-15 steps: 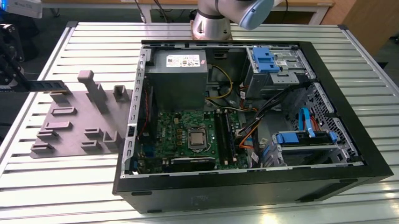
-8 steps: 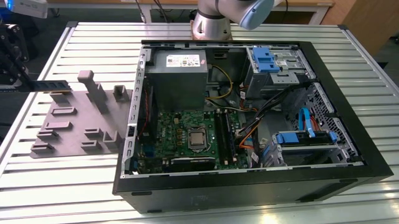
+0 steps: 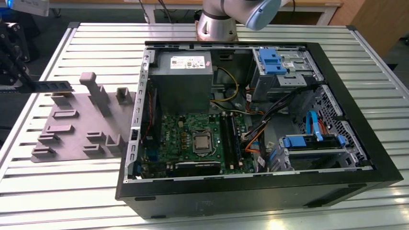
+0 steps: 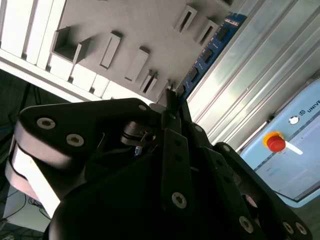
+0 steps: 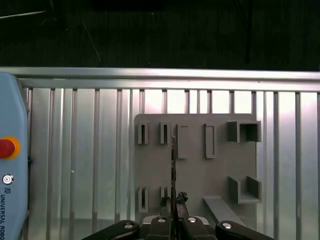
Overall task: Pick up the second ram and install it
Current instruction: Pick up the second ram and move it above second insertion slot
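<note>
One end of the second ram [image 5: 173, 165] is sitting between the tips of the gripper [image 5: 174, 200], and the rest of the stick is reaching straight out beyond them, seen edge-on in the first wrist view. The fingers [image 5: 165, 202] are pressing in from both sides and pinching the thin board, with no gap showing around it. In the second wrist view the second ram [image 4: 210, 52] is running away from the fingers [image 4: 172, 100] as a blue strip with dark chips, over the grey fixture plate [image 4: 125, 30]. In the exterior view the gripper [image 3: 24, 86] is holding the stick [image 3: 52, 86] roughly level above the far corner of the fixture plate [image 3: 76, 136] at the exterior view's left, seemingly clear of its slots. It is hanging well apart from the open computer case [image 3: 223, 191] and the motherboard [image 3: 185, 134] inside it.
</note>
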`<action>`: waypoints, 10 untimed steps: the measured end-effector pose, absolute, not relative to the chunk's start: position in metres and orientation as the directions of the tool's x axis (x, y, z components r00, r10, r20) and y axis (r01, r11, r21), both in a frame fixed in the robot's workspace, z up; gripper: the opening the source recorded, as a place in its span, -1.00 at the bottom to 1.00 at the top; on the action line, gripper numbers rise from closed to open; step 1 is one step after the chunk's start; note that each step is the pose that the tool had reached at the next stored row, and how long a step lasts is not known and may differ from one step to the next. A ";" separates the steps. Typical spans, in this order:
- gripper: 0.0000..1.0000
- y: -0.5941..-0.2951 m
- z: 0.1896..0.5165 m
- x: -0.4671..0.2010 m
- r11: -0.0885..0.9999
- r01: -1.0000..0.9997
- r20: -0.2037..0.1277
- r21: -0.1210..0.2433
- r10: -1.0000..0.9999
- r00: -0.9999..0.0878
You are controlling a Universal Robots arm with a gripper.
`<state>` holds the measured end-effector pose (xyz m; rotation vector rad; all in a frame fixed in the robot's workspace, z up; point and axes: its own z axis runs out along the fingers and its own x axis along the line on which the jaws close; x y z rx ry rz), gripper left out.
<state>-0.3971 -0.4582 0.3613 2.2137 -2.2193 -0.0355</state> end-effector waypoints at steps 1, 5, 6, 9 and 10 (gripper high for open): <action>-0.72 -0.458 0.363 -0.397 0.002 -1.000 -0.011 0.021 -1.000 -0.003; -0.72 -0.458 0.367 -0.397 0.002 -1.000 -0.011 0.021 -1.000 -0.003; -0.72 -0.458 0.367 -0.397 0.002 -1.000 -0.011 0.021 -1.000 -0.003; -0.72 -0.458 0.368 -0.396 0.002 -1.000 -0.011 0.021 -1.000 -0.002; -0.72 -0.458 0.368 -0.395 0.002 -1.000 -0.011 0.021 -1.000 -0.003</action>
